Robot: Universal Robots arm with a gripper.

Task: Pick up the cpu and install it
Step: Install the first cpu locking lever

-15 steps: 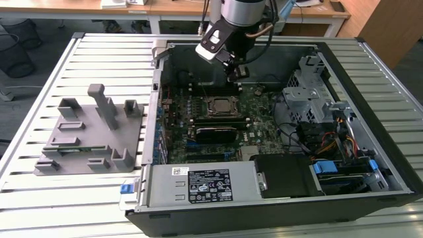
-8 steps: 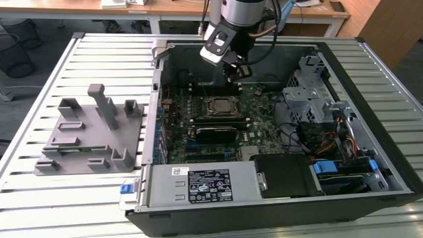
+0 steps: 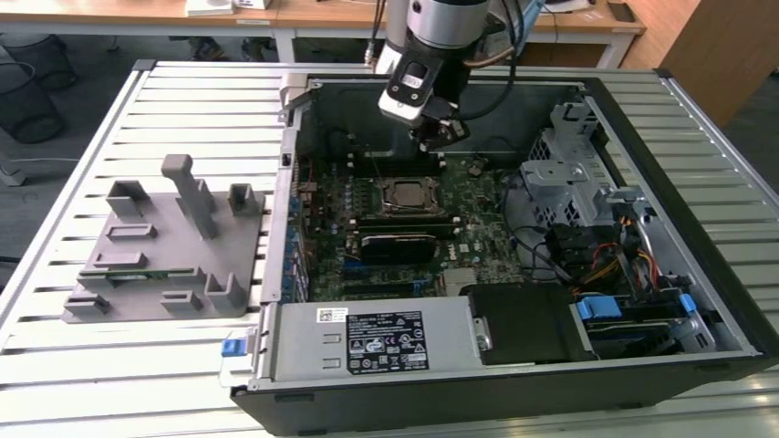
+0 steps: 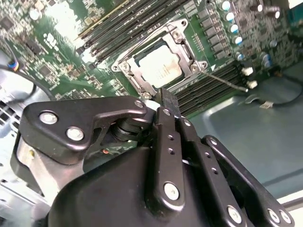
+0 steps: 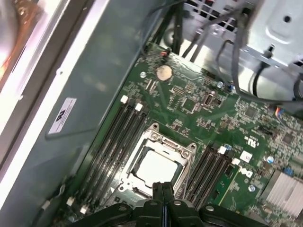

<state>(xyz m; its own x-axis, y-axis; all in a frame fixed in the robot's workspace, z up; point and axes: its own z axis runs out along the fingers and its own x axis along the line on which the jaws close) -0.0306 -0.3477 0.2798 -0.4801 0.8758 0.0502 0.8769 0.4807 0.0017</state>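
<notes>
You can count the main part of the work as done, by my judgement. The cpu [image 3: 404, 194] already lies flat inside the socket frame [image 5: 166, 141] on the motherboard [image 3: 481, 196], and its silver top is bare in both wrist views [image 4: 161, 66] [image 5: 156, 166].

The gripper [image 3: 441, 137] hangs over the board, near the socket and a little beyond it toward the far wall of the case [image 3: 487, 406]. Both wrist views show its tip pressed together with nothing between [image 4: 166, 97] [image 5: 163, 187], so it is empty and apart from the chip.

What is left is not so clear. A thin lever [image 4: 225, 81] lies slanted just beside the frame, and I cannot tell whether it is locked down. You should also not take the seating as sure, because the pictures do not show if the chip sits fully in its bed.

The case lies open on a tabletop [image 3: 146, 365] of pale metal slats. On the exterior view's left a grey fixture [image 3: 171, 246] stands on the slats, well apart from the gripper. Behind the tabletop there are wooden desks [image 3: 328, 14], and a black mesh bin [image 3: 31, 100] stands on the grey floor.
</notes>
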